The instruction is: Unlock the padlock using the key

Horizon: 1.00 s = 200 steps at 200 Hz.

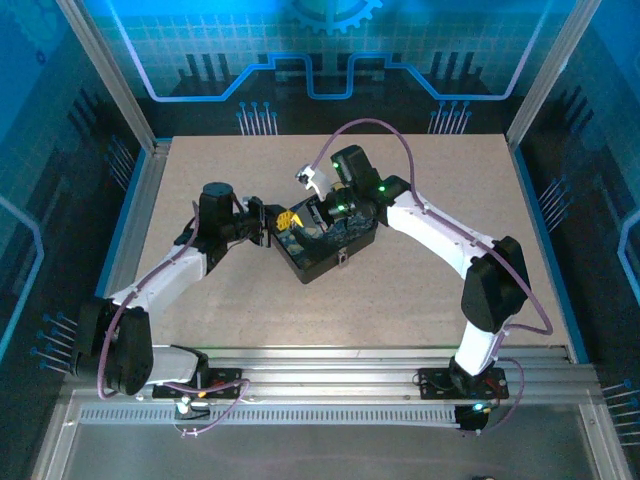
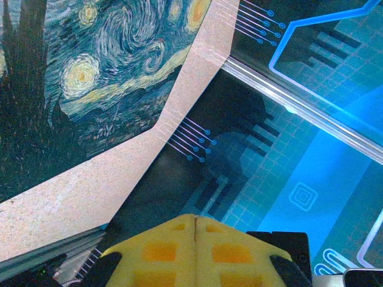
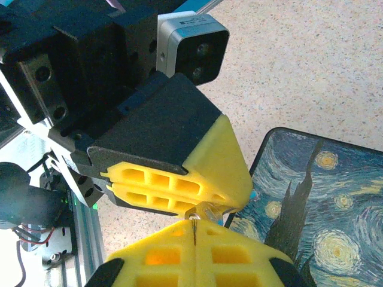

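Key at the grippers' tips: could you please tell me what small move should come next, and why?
Probably ease the right gripper open, so the key passes to the left gripper. In the right wrist view both are shut, tips meeting, with the small silvery piece between them, apparently caught by both.

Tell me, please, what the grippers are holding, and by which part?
The tiny silvery metal key appears pinched between both: left gripper on its upper end, right gripper on its lower end. Which end is the blade cannot be told.
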{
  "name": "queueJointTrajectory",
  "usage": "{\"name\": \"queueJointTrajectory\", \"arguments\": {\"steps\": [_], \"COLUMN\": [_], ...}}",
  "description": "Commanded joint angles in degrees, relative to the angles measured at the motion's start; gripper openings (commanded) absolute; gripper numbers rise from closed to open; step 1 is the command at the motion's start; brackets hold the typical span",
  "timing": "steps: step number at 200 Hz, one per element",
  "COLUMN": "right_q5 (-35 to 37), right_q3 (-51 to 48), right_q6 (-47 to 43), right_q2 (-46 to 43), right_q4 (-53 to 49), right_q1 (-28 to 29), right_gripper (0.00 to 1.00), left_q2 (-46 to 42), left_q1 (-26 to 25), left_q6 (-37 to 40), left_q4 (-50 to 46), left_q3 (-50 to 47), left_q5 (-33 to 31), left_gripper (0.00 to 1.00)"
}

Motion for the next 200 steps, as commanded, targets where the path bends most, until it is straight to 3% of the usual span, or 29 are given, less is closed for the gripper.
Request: {"name": "queueJointTrajectory", "arguments": {"steps": [1, 31, 87, 118, 200], "right_q5": [0.2, -0.3, -1.2, 0.0, 16.8], "right_q3": [-1.1, -1.7, -3.1, -4.2, -1.8], "right_q6": [0.3, 0.8, 3.1, 0.9, -13.4], "right_q2": [0.2, 0.1, -0.7, -2.8, -2.6], "right_q4": [1.1, 1.3, 2.6, 3.1, 0.2], "right_q1": [0.1, -0.1, -1.3, -0.9, 7.3], "right_gripper": [0.0, 0.03, 0.25, 0.3, 0.4], "left_q2": [-1.3, -1.8, -2.6, -2.4, -2.5], "left_q1": [0.4, 0.6, 0.8, 0.9, 0.9], "left_q6": [-0.1, 1.2, 11.1, 12.9, 13.8], "left_q4": [0.4, -0.1, -8.9, -11.8, -14.9], "left_q3": [-0.9, -0.6, 3.9, 4.6, 6.0], "left_q5": [0.7, 0.3, -0.9, -1.3, -1.5], "left_gripper": [0.0, 0.0, 0.0, 0.0, 0.0]}}
